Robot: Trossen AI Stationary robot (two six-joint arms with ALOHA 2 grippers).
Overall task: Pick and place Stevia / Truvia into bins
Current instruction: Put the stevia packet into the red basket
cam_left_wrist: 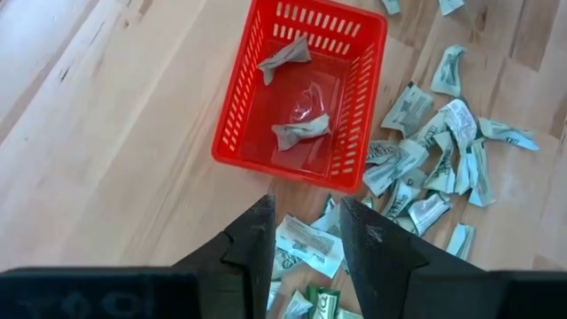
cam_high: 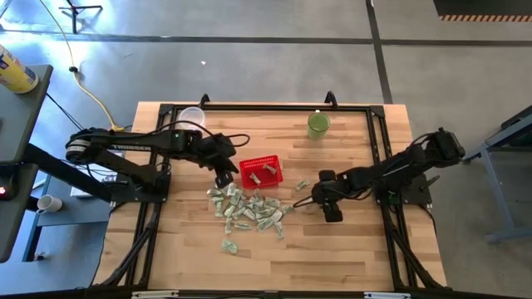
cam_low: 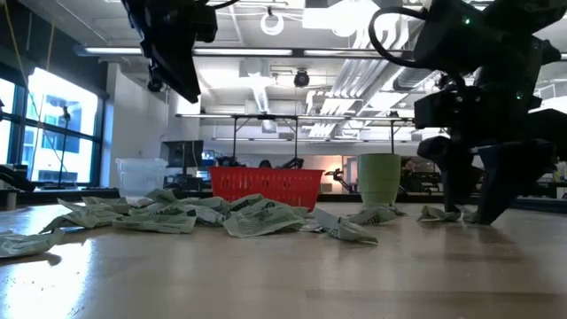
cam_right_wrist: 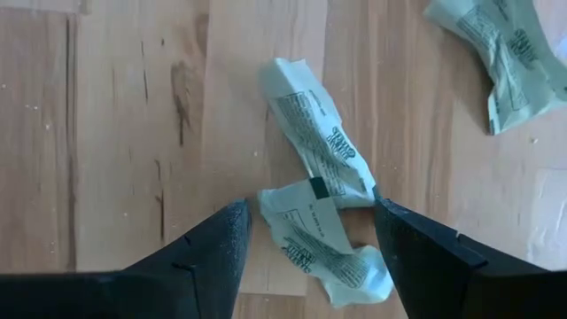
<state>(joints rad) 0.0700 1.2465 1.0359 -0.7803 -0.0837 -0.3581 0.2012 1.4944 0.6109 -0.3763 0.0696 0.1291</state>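
Left arm at the edge of the sachet pile, right arm over stray sachets to its right, the red basket holding two packets.

From above, the red basket sits mid-table with two packets inside, and the loose Stevia sachets are scattered just in front of it; the left gripper hangs at the basket's left edge, the right gripper is down near a stray sachet to the basket's right, and a green cup and clear cup stand at the far side. At table level the sachets lie crumpled before the basket. The left wrist view shows its fingers spread and empty above the sachets. The right wrist view shows fingers parted on either side of two overlapping sachets, not closed on them.
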